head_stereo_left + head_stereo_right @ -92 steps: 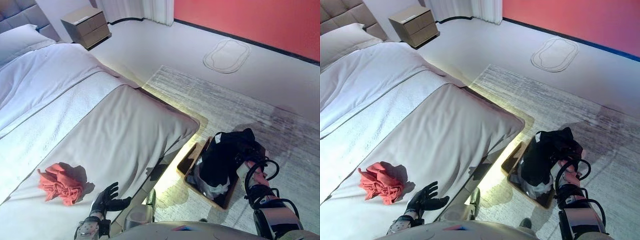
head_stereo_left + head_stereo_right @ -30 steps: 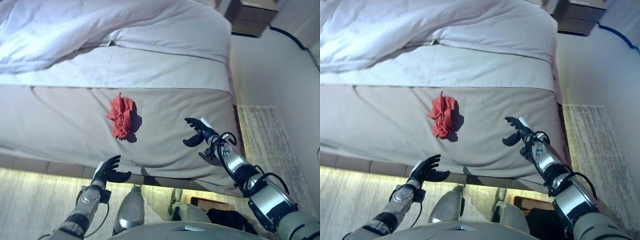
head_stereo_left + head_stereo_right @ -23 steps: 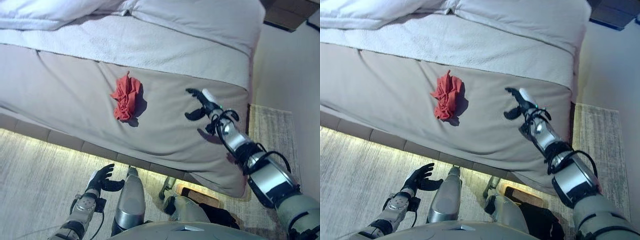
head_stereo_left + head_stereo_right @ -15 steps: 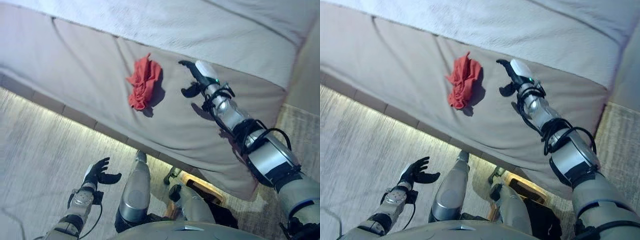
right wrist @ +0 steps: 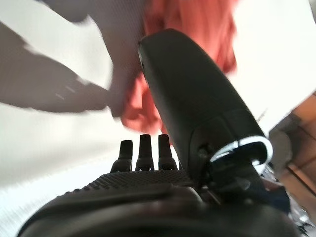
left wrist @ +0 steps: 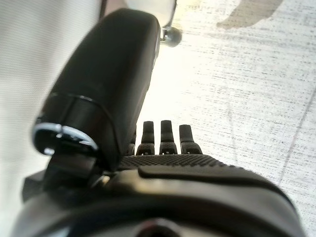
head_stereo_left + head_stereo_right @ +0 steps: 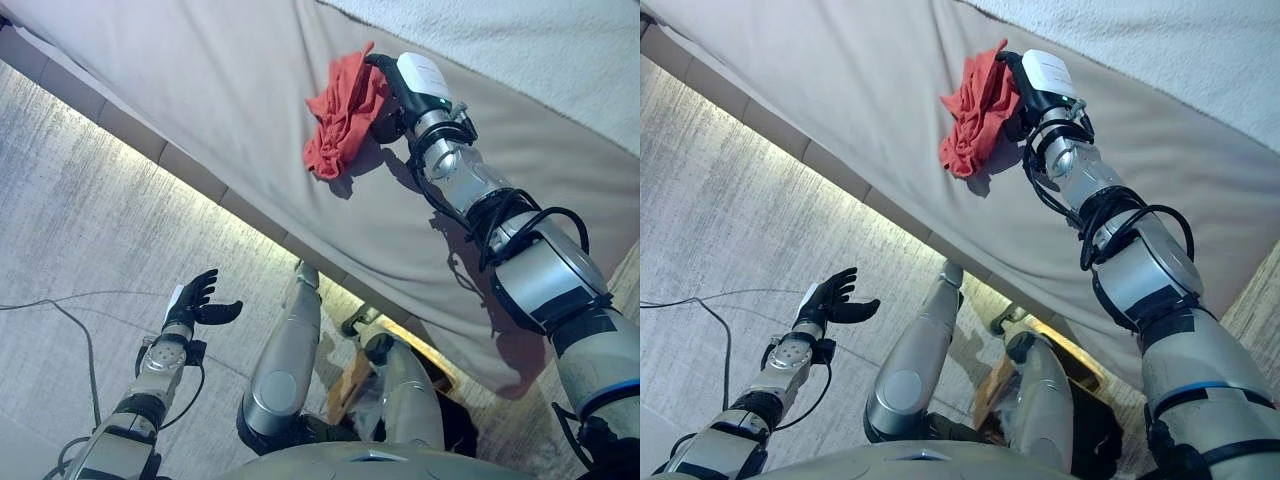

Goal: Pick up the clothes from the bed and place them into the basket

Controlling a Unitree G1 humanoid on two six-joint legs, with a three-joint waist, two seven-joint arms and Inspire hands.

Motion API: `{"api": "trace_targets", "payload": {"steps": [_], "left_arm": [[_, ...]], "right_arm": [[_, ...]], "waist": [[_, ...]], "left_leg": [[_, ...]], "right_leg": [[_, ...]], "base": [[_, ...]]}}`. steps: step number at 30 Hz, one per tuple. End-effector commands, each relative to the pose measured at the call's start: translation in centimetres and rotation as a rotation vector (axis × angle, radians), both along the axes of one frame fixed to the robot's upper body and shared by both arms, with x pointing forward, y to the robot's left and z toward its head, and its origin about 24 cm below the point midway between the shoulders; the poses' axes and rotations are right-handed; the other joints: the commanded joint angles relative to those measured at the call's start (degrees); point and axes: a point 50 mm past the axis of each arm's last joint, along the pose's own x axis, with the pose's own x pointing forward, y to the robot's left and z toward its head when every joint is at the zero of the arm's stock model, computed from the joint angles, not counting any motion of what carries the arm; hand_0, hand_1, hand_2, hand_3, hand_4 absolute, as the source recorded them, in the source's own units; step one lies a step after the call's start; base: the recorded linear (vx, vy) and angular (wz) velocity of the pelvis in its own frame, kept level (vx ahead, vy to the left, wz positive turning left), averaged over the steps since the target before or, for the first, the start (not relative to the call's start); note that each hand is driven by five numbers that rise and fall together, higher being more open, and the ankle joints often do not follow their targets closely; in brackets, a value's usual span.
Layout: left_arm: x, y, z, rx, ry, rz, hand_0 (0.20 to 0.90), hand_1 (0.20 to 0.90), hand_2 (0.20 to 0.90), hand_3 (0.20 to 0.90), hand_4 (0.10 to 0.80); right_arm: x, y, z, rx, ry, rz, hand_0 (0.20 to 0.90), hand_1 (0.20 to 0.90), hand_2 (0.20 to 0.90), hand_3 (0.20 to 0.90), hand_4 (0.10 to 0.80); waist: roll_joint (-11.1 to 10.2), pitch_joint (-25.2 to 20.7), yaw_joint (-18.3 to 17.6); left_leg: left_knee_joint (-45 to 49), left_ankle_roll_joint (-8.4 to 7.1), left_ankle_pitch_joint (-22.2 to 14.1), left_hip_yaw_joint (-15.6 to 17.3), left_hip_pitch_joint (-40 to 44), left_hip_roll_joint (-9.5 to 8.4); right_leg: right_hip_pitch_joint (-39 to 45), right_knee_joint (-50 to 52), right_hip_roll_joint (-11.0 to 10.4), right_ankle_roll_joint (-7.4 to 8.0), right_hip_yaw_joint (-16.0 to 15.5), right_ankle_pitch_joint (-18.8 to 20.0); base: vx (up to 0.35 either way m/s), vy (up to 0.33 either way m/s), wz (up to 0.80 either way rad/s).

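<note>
Red cloth (image 7: 342, 112), crumpled into a soft, creased heap, lies on the taupe cover of the bed (image 7: 200, 90), not far in from the bed's edge. Its folds are loose and irregular, with no firm edge to take hold of.

Right robot hand (image 7: 1025, 85) is at the cloth's side, touching or almost touching it. In the right wrist view the dark thumb stands over the red fabric (image 5: 197, 29) and the fingers (image 5: 143, 150) run out straight beside it; nothing is pinched yet, and the cloth rests on the bed.

Left robot hand (image 7: 197, 303) hangs low over the pale woven rug (image 7: 90, 230), well apart from the bed, fingers spread, holding nothing.

Bed cover is a smooth, slightly slack sheet-like layer; above it runs a strip of white, finely textured bedding (image 7: 560, 50).

Risks, as judged:
- The hand closes on one outer fold only; the limp heap would unfurl and trail, or slip free on the lift.
- The fingers dig too deep and catch the slack bed cover with the cloth, dragging it.
- The arm is at long reach across the bed, so a sideways push could simply shove the cloth further in.

Basket cannot be made out clearly; something dark shows at floor level beneath the robot.
</note>
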Motion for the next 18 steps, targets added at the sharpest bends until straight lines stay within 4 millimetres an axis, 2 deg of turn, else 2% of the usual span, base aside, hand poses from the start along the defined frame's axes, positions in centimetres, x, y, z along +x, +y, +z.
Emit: {"api": "trace_targets", "payload": {"steps": [1,5,9,10,13,15,18], "left_arm": [[-3.4,1.7,-0.8,0.015,0.026,0.037,0.9,0.9,0.9,0.9,0.8],[-3.6,2.0,-0.8,0.002,0.023,0.039,0.9,0.9,0.9,0.9,0.8],[-3.4,2.5,-0.5,-0.016,0.005,0.041,0.9,0.9,0.9,0.9,0.8],[-3.4,2.6,-0.5,-0.02,0.002,0.044,0.9,0.9,0.9,0.9,0.8],[-3.3,2.8,-0.5,-0.031,-0.008,0.047,0.9,0.9,0.9,0.9,0.8],[-3.4,2.8,-0.6,-0.027,-0.01,0.057,0.9,0.9,0.9,0.9,0.8],[-3.4,2.5,-0.6,-0.026,-0.015,0.07,0.9,0.9,0.9,0.9,0.8]], "right_arm": [[-0.4,1.3,2.8,-0.074,-0.083,0.13,0.9,0.9,0.9,0.9,0.8],[-0.6,3.2,1.4,-0.341,-0.018,0.217,0.9,0.9,0.9,0.9,0.8],[-0.3,3.7,1.9,-0.46,-0.065,0.177,0.9,0.9,0.9,0.9,0.8],[-0.3,3.6,2.1,-0.464,-0.087,0.159,0.9,0.9,0.9,0.9,0.8],[0.0,2.7,4.2,-0.362,-0.273,-0.034,0.9,0.9,0.9,0.9,0.8],[0.0,1.5,5.0,-0.245,-0.334,-0.148,0.9,0.9,0.9,0.9,0.8],[-0.1,0.8,5.6,-0.211,-0.383,-0.194,0.9,0.9,0.9,0.9,0.8]], "waist": [[3.0,0.0,0.3],[4.2,0.0,0.8],[5.1,0.0,1.2],[5.1,0.0,1.2],[4.5,0.0,1.0],[3.7,0.0,0.8],[3.1,0.0,0.6]], "left_leg": [[10.1,5.94,-6.7,3.0,-4.7,-3.72],[15.5,6.9,-8.1,3.4,-9.3,-4.34],[21.9,7.39,-10.3,3.5,-14.4,-4.51],[22.6,7.39,-10.6,3.5,-15.0,-4.54],[22.9,7.44,-11.1,3.3,-15.9,-3.64],[21.4,7.24,-10.8,3.1,-14.9,-2.93],[19.7,7.11,-10.3,2.8,-14.0,-2.68]], "right_leg": [[-1.8,1.3,-1.4,2.86,2.4,5.7],[-7.1,7.6,-3.4,2.98,3.4,4.0],[-11.9,13.4,-4.2,2.3,4.3,2.4],[-12.5,14.0,-4.2,2.23,4.5,2.2],[-13.4,14.6,-3.2,1.77,5.0,1.7],[-12.3,13.4,-2.5,1.96,5.1,2.0],[-11.0,11.3,-2.0,2.13,4.8,2.7]], "base": [[-0.017,0.082,-0.07],[-0.022,0.066,-0.05],[-0.007,0.014,0.01],[-0.006,0.007,-0.14],[0.008,-0.017,-0.26],[0.033,-0.072,0.5],[0.032,-0.078,-0.2]]}}
